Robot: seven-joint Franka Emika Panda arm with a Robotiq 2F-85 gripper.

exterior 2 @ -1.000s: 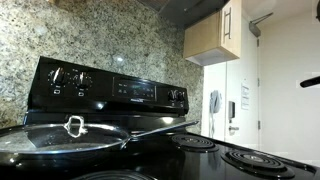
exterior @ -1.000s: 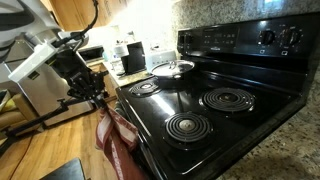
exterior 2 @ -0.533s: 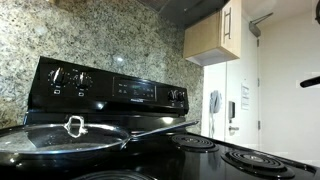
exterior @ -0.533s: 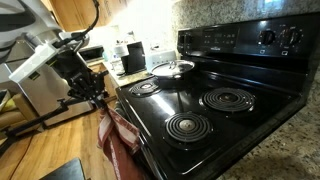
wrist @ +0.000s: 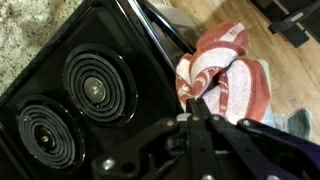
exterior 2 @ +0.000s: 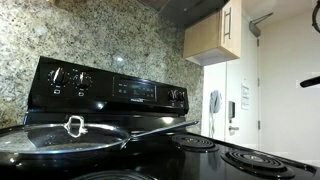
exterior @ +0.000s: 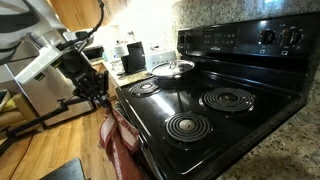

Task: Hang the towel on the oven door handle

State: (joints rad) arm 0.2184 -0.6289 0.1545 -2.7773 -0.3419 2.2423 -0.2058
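Lidded pan (exterior: 172,69) on stove (exterior: 235,125), contents hidden; towel (exterior: 115,140) hangs in front.

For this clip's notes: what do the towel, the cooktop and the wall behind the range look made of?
The towel looks like soft woven cloth, brick-red with white stripes; it folds and bunches. The cooktop is glossy black, probably enamelled metal or glass, judging by its sharp reflections. The wall is speckled polished stone, likely granite.

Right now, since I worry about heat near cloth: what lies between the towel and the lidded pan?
An empty coil burner shows in an exterior view between the towel hanging in front and the pan farther back.
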